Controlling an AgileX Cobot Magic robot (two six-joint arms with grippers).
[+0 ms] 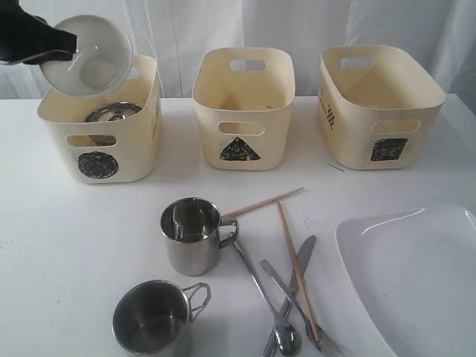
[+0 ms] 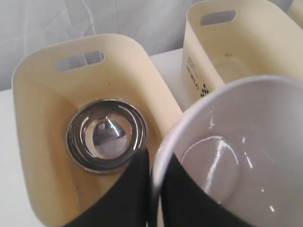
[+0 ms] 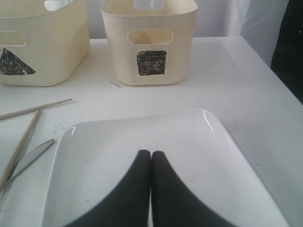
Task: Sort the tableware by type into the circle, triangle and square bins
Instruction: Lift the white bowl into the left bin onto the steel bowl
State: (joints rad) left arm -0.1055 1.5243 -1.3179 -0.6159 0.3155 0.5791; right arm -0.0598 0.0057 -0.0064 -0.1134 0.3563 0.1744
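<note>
Progress check from the remote desk: my left claw (image 1: pixel 63 44) is clamped on the rim of the small white bowl (image 1: pixel 93 56), holding it tilted above the circle bin (image 1: pixel 119 141). The steel bowl (image 1: pixel 113 112) already sits in that bin, so I'd call one item done and a second nearly there. The triangle bin (image 1: pixel 212 149) and square bin (image 1: pixel 357 141) both look empty from here. Down on the table, everything else is waiting: two steel mugs (image 1: pixel 192 236) (image 1: pixel 152 320), then the spoon (image 1: pixel 287 340), fork (image 1: pixel 271 269), knife (image 1: pixel 306 249) and chopsticks (image 1: pixel 296 260) in a loose crossed heap, then the big white plate (image 1: pixel 416 275). My right claw (image 3: pixel 151 158) has its fingers pressed together with nothing in them, sitting over the plate; it's not touching. As for writing, the only clear marks are the scribbled shapes on the fronts. There's small print (image 2: pixel 195 80) on the side of the triangle bin, and similar on the square one, but it's too tiny to read.
</note>
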